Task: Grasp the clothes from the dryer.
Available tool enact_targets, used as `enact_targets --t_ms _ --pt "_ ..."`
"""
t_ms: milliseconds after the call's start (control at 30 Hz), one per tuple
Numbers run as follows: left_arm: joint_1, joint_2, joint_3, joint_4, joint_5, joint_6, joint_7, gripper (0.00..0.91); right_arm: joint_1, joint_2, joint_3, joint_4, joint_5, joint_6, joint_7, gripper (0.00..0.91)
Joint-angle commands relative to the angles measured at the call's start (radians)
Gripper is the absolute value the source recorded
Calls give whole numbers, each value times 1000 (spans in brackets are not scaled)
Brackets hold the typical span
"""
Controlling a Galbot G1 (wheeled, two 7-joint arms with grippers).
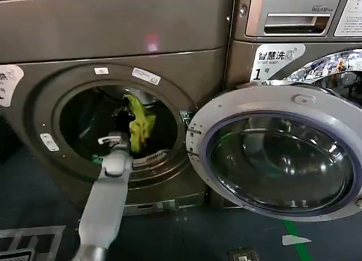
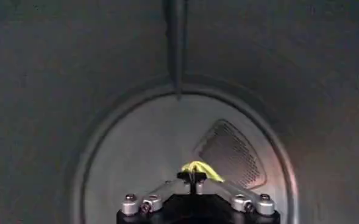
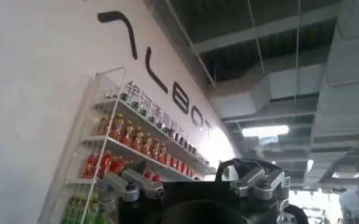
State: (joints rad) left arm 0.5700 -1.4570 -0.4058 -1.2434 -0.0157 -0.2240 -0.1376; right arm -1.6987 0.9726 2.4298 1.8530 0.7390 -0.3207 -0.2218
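Note:
The dryer (image 1: 113, 35) is the bronze-brown machine ahead, its round mouth open and dark inside. My left arm reaches in through the mouth. There the left gripper (image 1: 125, 109) is shut on the clothes (image 1: 138, 124), a small yellow-green garment that hangs down from the fingertips, clear of the drum floor. In the left wrist view the left gripper (image 2: 192, 177) pinches a yellow fold of the clothes (image 2: 202, 168), with the drum's back wall beyond. The right gripper (image 3: 197, 195) is held away from the machine and points up toward a ceiling.
The dryer's silver-rimmed glass door (image 1: 277, 153) stands swung open to the right of the mouth. Behind the door is a second machine with a chrome door ring (image 1: 334, 63) and an LG panel (image 1: 294, 12). A shelf of bottles (image 3: 130, 143) lines a white wall.

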Motion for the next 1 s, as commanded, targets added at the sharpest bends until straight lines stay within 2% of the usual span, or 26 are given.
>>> enact_targets --t_ms 33,400,533,1000 --pt "156 -19 -34 -197 23 7 -90 0 -2 -2 5 1 9 40 17 907" --pt "163 -6 -29 -203 21 67 -32 0 -7 2 18 -12 17 58 28 907" --pt "156 10 -30 -205 10 95 26 0 -5 0 28 -7 16 38 28 907" --pt "136 18 -26 -192 2 115 61 0 -11 -1 44 -5 15 20 15 907"
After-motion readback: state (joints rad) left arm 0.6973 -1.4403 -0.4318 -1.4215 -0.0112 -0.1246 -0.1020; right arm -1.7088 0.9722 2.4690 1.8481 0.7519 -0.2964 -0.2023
